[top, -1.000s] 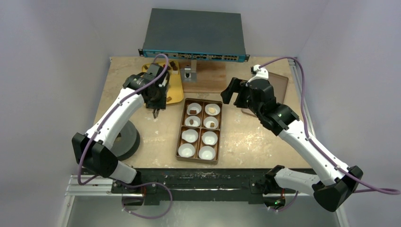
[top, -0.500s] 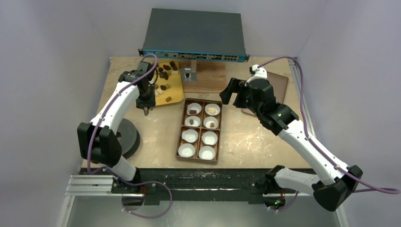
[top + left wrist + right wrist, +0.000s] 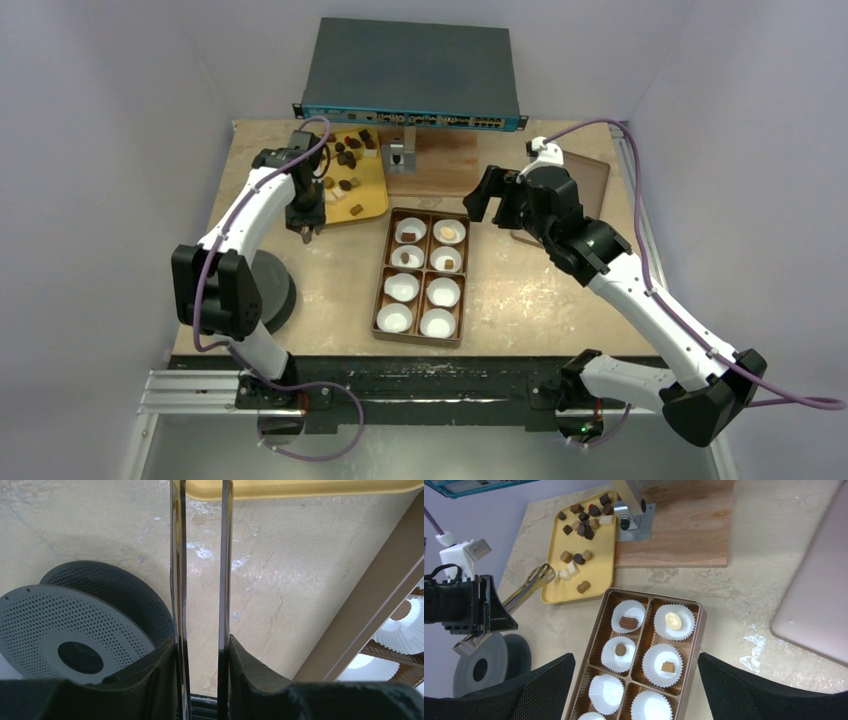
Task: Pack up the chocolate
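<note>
Several pieces of chocolate point(image 3: 345, 170) point(image 3: 579, 530) lie loose on a yellow tray point(image 3: 372, 205). More sit in white paper cups in the far end of the brown box point(image 3: 381, 290) point(image 3: 700, 630): a dark one point(image 3: 628, 622), a pale one point(image 3: 674, 620), a round brown one point(image 3: 621, 649) and a tan one point(image 3: 668, 667). The nearer cups hold nothing. My left gripper point(image 3: 305, 222) point(image 3: 201, 655) is shut on metal tongs point(image 3: 177, 580) point(image 3: 531, 587), whose tips sit at the tray's near edge with nothing between them. My right gripper point(image 3: 495, 195) point(image 3: 636, 680) hangs open above the box.
A grey perforated disc point(image 3: 265, 290) point(image 3: 75, 630) lies left of the box. A wooden board with a metal fixture point(image 3: 430, 165) sits behind the box, a network switch point(image 3: 410, 75) behind that. The flat brown lid point(image 3: 590, 180) point(image 3: 819, 610) lies at the right.
My left arm has swung left with the tongs, off the tray and onto its near-left edge, uncovering the chocolate. The right arm has stayed still.
</note>
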`<state>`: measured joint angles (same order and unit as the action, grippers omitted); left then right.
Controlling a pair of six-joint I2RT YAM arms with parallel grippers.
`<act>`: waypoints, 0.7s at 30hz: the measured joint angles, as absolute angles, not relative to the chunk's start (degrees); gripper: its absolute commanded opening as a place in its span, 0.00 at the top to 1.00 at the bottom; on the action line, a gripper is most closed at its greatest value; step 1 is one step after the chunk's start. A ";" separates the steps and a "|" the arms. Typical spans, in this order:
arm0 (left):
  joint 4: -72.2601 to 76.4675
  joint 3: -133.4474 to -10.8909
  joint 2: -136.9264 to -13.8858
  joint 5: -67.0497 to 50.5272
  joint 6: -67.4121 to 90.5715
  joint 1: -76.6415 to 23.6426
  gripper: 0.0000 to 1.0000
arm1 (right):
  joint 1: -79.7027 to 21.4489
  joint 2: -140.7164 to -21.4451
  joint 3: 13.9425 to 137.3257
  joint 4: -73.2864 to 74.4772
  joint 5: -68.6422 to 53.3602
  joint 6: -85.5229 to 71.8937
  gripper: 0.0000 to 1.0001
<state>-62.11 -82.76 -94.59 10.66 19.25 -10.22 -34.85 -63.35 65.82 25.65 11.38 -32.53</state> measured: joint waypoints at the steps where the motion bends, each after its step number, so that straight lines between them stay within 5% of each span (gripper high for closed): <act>1: -62.04 -82.76 -94.96 10.59 19.03 -10.20 0.65 | -34.85 -63.35 65.82 25.65 11.29 -32.53 0.10; 21: -60.75 -82.70 -98.37 9.74 18.39 -9.43 0.63 | -34.85 -63.35 65.82 25.65 10.92 -32.51 0.10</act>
